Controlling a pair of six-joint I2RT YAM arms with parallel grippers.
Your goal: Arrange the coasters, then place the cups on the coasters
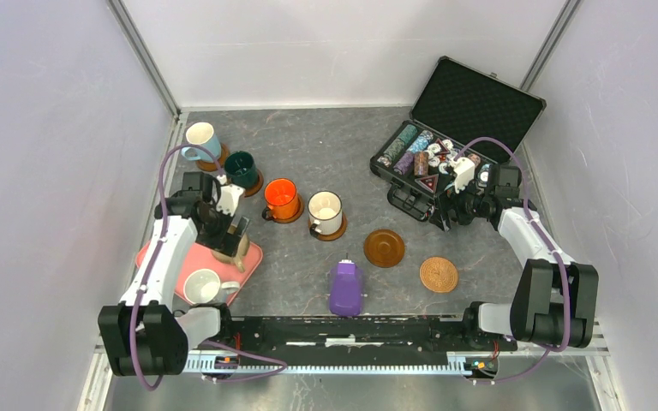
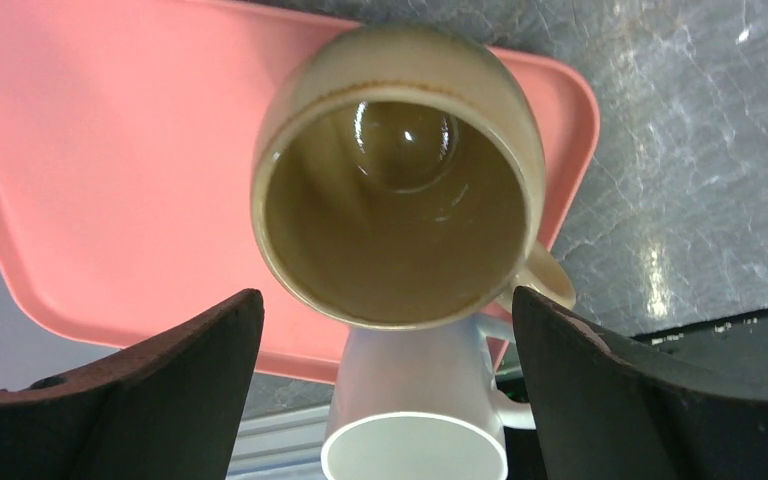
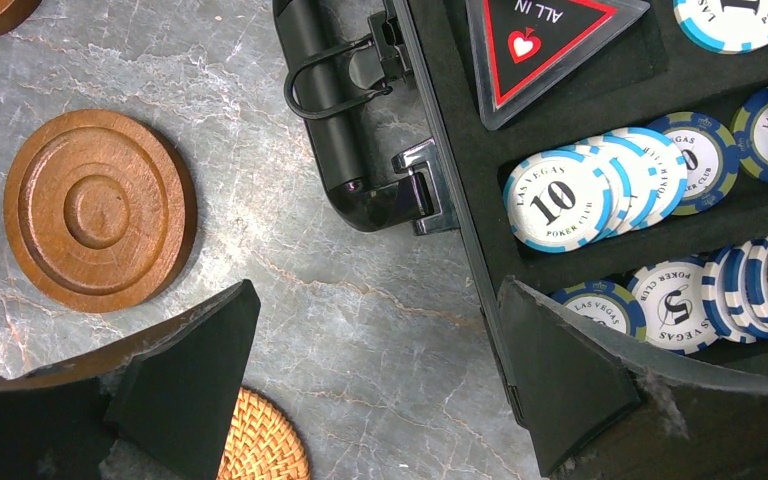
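Four cups stand on dark wood coasters in a diagonal row: light blue (image 1: 201,139), dark green (image 1: 242,168), orange (image 1: 281,198) and cream with a dark handle (image 1: 325,211). One dark wood coaster (image 1: 384,248) (image 3: 100,208) and the lighter woven coaster (image 1: 439,274) (image 3: 260,440) lie bare. The beige cup (image 1: 233,248) (image 2: 397,190) and the white cup (image 1: 201,286) (image 2: 415,425) stand on the pink tray (image 1: 167,257) (image 2: 110,150). My left gripper (image 1: 230,229) (image 2: 385,300) hangs open just above the beige cup, touching nothing. My right gripper (image 1: 458,184) (image 3: 375,290) is open over bare table beside the case.
An open black case of poker chips (image 1: 454,137) (image 3: 600,150) sits at the back right, right beside my right fingers. A purple oblong device (image 1: 345,288) lies near the front middle. White walls close in the table on three sides.
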